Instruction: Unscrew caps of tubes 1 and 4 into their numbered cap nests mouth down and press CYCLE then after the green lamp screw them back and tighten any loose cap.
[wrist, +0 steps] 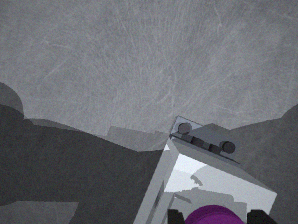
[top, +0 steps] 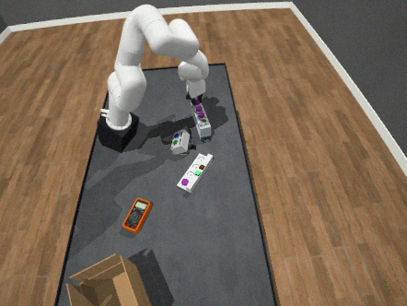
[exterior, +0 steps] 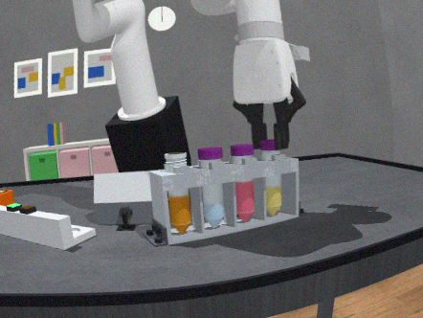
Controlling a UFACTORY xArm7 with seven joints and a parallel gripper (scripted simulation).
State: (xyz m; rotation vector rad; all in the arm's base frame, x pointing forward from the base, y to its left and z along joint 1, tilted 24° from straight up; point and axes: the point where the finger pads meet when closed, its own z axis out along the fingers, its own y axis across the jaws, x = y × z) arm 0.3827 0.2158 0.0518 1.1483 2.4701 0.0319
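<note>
The white tube rack [top: 205, 131] [exterior: 201, 179] [wrist: 200, 170] holds four tubes. My gripper [top: 196, 98] [exterior: 269, 142] [wrist: 216, 219] is shut on the purple cap [exterior: 267, 145] [wrist: 215, 214] that sits on the yellow-liquid tube at the rack's end. The two middle tubes [exterior: 211, 153] [exterior: 242, 149] have purple caps on. The orange-liquid tube [top: 203, 121] [exterior: 175, 160] at the other end is uncapped. The white cap tray [top: 205, 161] [exterior: 43, 225] has one purple cap [top: 185, 182] in its end nest. Its green lamp [top: 198, 172] [exterior: 13, 207] is lit and the other lamp [top: 202, 167] is dark.
The key housing [top: 180, 143] with the blue key [top: 176, 136] and the green key [top: 174, 143] stands between the arm's base [top: 117, 131] and the tray. An orange multimeter [top: 137, 215] and an open cardboard box [top: 106, 281] lie farther along the mat.
</note>
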